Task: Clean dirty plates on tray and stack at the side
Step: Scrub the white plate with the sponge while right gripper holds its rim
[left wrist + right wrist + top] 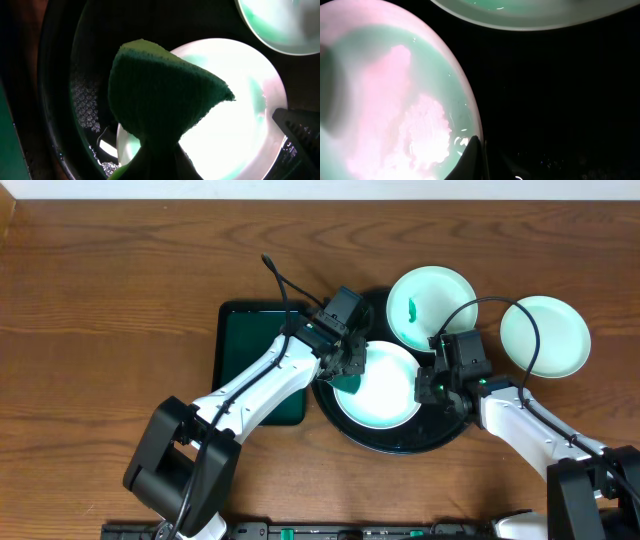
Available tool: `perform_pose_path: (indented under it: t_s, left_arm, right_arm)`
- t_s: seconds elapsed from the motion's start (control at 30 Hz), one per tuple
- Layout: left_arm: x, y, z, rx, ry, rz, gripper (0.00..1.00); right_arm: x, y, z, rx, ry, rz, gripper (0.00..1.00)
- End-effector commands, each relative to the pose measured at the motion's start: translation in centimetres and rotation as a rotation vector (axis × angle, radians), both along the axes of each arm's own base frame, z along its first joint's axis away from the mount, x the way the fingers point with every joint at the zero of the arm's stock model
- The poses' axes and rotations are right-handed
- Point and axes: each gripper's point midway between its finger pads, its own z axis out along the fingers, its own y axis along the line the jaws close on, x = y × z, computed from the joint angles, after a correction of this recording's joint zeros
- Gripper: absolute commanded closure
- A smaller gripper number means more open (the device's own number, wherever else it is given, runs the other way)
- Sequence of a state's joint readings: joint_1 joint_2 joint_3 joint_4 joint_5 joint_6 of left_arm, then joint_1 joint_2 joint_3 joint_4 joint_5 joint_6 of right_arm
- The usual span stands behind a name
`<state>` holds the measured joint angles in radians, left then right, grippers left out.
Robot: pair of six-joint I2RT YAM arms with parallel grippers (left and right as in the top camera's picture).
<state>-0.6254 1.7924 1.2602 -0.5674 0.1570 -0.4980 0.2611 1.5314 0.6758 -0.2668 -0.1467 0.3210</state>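
The black round tray [352, 430] holds one plate [385, 392] at its middle and a second plate [440, 298], with a green smear, at its far rim. A third plate [553, 340] lies on the table to the right. My left gripper [345, 365] is shut on a green sponge [165, 95] over the middle plate's [235, 100] left edge. My right gripper [432, 386] is shut, its tips [474, 152] resting at that plate's [395, 100] right rim. Whether they pinch the rim is unclear.
A dark green rectangular tray [245, 350] lies on the wooden table left of the black tray, partly under my left arm. A black cable [285, 285] loops up from the left wrist.
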Motion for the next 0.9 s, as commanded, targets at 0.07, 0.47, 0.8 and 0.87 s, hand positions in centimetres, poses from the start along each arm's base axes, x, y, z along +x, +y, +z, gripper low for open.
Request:
perform_pose_path:
  t_s: [0.07,0.47,0.8,0.87]
  left_arm:
    - [0.04,0.23,-0.34,0.012,-0.002,0.009,0.93]
    - [0.03,0.24,-0.36,0.012,-0.002,0.008,0.93]
    - [0.27,0.21,-0.32,0.012,-0.013,0.011,0.93]
    - [0.16,0.19,-0.39,0.013,-0.011,0.009,0.93]
  right_arm:
    - [-0.36,0.61,-0.21,0.012,0.008,0.033,0.99]
    - [-0.36,0.61,-0.21,0.012,0.008,0.033,0.99]
    - [-0.36,0.61,-0.21,0.012,0.008,0.033,0.99]
    - [-0.36,0.61,-0.21,0.012,0.008,0.033,0.99]
